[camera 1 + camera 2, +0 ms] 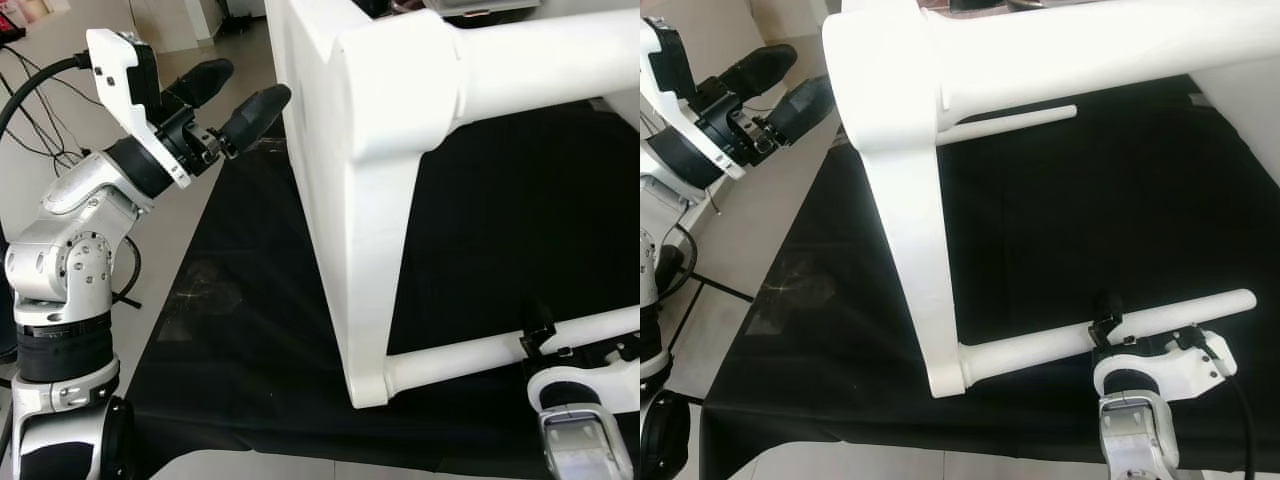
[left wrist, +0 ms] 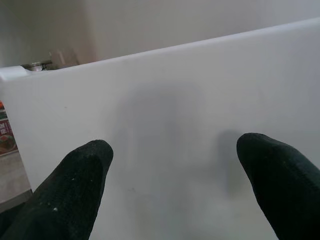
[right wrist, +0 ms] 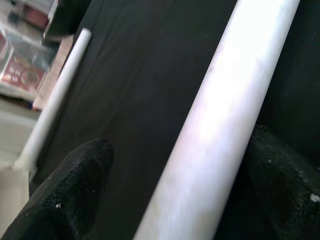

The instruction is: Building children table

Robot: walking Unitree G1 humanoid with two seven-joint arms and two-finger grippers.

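Left gripper (image 1: 240, 98) hovers wide open beside the white plastic table frame (image 1: 365, 200) on the black cloth (image 1: 840, 330); right gripper (image 1: 1105, 325) straddles its lower white rod (image 1: 1120, 330), grip unclear.

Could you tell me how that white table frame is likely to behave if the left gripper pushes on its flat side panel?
The white table frame looks rigid, so it probably moves as one piece. Its smooth panel may let the left gripper slip. Standing on a narrow edge on the black cloth, it might tip.

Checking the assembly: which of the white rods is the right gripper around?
The lower rod nearest the robot, plugged into the foot of the white side panel. The right gripper straddles it; the thick top rod and thin rod are untouched.
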